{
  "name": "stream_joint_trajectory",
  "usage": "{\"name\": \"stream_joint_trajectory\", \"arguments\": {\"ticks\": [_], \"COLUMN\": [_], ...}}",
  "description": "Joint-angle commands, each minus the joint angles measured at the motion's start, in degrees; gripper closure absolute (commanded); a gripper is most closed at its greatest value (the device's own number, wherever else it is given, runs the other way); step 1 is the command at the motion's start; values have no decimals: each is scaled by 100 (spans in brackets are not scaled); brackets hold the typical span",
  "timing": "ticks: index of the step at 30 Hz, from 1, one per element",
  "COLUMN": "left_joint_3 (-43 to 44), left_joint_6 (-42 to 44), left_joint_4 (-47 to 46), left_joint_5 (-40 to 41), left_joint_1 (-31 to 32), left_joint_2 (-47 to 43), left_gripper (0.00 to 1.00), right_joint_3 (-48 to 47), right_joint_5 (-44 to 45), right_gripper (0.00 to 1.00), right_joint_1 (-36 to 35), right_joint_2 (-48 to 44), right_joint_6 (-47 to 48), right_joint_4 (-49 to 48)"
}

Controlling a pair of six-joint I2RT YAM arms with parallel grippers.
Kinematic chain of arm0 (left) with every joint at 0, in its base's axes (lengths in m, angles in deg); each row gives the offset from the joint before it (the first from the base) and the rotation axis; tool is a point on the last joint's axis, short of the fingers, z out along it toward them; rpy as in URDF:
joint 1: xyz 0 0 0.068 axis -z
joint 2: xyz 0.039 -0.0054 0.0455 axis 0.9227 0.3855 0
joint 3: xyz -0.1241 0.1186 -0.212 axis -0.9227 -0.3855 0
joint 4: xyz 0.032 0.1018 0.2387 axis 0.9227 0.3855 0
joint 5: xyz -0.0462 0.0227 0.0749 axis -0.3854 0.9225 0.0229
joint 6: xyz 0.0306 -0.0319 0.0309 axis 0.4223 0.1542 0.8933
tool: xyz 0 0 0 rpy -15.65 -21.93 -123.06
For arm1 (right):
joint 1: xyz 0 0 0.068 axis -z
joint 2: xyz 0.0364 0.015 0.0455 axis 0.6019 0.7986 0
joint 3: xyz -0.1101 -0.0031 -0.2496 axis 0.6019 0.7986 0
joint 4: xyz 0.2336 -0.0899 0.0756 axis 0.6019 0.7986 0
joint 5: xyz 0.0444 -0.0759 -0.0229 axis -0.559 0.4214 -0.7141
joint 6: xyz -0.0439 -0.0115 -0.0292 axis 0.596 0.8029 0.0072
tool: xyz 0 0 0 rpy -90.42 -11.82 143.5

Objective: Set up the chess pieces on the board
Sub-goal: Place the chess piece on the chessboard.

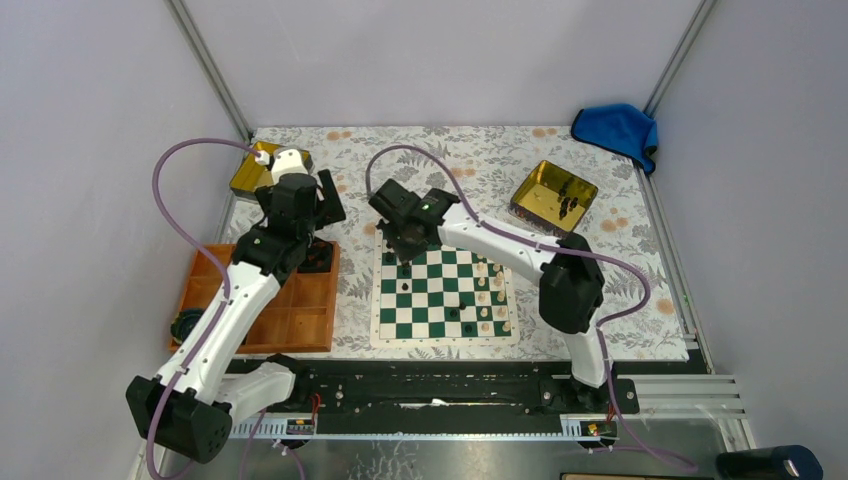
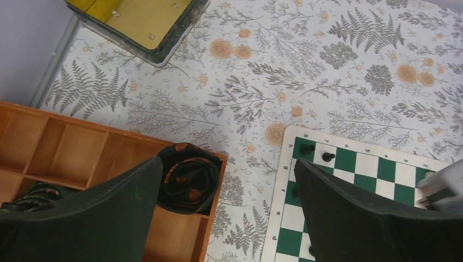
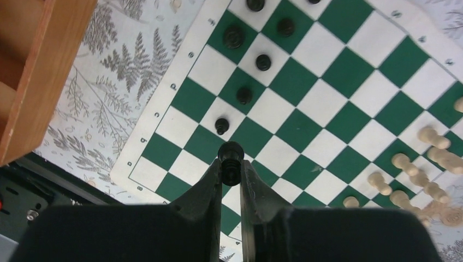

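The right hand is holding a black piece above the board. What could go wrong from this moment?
1. The right hand pinches the black piece only at its fingertips, so the piece may tilt or slip while it is set on the board.
2. A black pawn stands close in front of the fingers. Opening them or lowering further might knock it over.
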Motion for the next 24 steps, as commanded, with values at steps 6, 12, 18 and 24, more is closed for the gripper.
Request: {"name": "stream_joint_trajectory", "arguments": {"ticks": [6, 12, 18, 24], "left_joint_3": [387, 460, 441, 410], "left_joint_6": [49, 49, 33, 14], "left_joint_4": [260, 343, 368, 398], "left_joint_5": [458, 511, 528, 504], "left_joint_1": [-141, -161, -169, -178], "left_joint_2": [-172, -290, -402, -501], "left_gripper": [1, 1, 1, 1], "right_joint_3": [-418, -658, -821, -929], "right_joint_5": [-513, -689, -859, -824], "right_gripper": [100, 100, 100, 100], "right_joint_1": [-391, -557, -758, -896], "right_joint_2": [455, 787, 1019, 1177], "right_joint_6": [446, 621, 767, 806], "right_joint_4": [294, 464, 585, 609]}}
